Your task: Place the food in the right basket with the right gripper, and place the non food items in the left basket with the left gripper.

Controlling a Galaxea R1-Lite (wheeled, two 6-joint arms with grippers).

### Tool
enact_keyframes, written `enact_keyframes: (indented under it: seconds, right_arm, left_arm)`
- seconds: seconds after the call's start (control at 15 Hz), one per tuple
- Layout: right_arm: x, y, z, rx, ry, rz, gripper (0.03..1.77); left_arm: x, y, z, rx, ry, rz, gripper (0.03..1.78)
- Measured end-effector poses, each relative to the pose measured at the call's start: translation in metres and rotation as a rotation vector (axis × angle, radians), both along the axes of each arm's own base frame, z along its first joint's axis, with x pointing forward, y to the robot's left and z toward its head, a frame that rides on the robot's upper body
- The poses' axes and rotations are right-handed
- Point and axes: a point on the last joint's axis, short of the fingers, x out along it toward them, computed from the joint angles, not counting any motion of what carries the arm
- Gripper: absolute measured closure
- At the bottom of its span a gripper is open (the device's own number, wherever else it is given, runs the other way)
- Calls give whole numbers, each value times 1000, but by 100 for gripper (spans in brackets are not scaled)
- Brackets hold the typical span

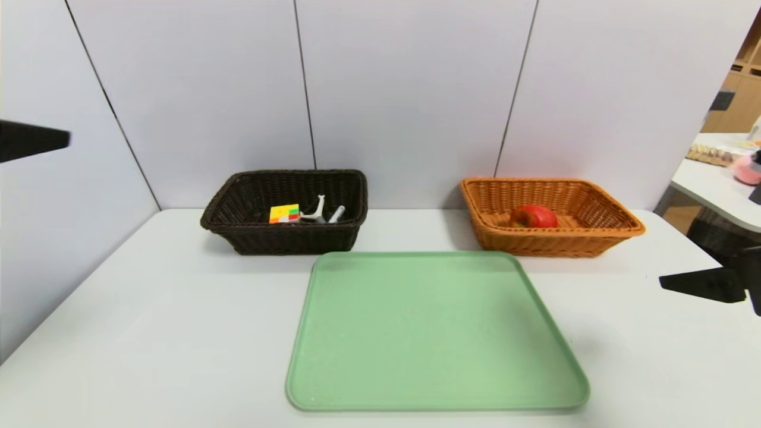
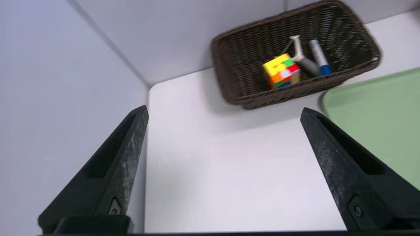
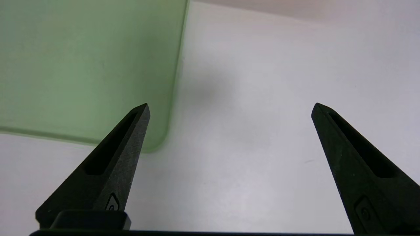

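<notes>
With green tray [image 1: 437, 333] bare — sorting looks done: cube [image 1: 284, 213], white tool [image 1: 316, 213], marker [image 1: 336, 214] in dark basket [image 1: 238, 235] left-behind tray; apple [image 1: 533, 216] in orange basket [image 1: 618, 229] right-behind. Left gripper [image 2: 224, 113], right gripper [image 3: 230, 109] spread wide, empty, off tray's sides. Next, likely: park — nothing left to grasp.

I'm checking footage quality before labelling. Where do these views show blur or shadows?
Left wrist view: the dark basket and puzzle cube are smeared by motion blur. Right wrist view: a soft shadow lies on the table beside the green tray. Head view: sharp, with faint shadows beside both baskets.
</notes>
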Motion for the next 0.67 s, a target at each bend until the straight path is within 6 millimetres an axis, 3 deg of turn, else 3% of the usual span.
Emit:
enact_keyframes:
  seconds: [0.13,0.33,0.67]
  right_arm:
    - [-20,-9,2,9,-41,-47,10]
    - [-60,-16,-1,28,-121,-88,10]
    - [-145,-23,-28,16,-313,-150,10]
  left_arm:
    - [-42,14,-10,-8,-51,96,15]
    - [-96,19,-29,-13,-124,153,14]
    - [-151,19,-92,-12,-140,170,13]
